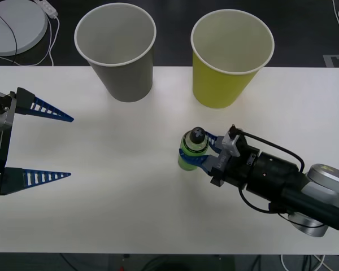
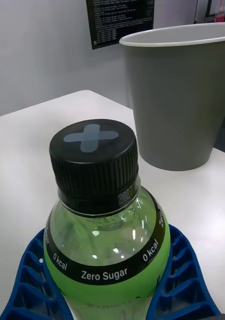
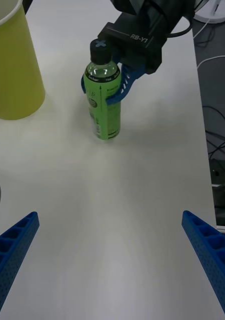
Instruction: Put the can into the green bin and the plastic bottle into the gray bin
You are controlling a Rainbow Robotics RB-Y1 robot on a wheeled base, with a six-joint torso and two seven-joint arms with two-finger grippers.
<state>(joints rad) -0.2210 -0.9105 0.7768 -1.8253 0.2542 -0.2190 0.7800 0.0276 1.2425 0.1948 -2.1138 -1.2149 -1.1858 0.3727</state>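
Front: the right gripper clasps the bottle, upright on the table before the green bin; gray bin alongside. Left gripper spread wide (idle). Right wrist: fingers hug the bottle. Left wrist: bottle stands beside the green bin.

A slim clear plastic bottle with a bright green label stands upright on a white table, black screw cap on, blue ribbed fingers wrapped around its upper body. Behind it stand two large tapered paper cups with white rims, both upright: the gray bin and, beside it, the yellow-green green bin
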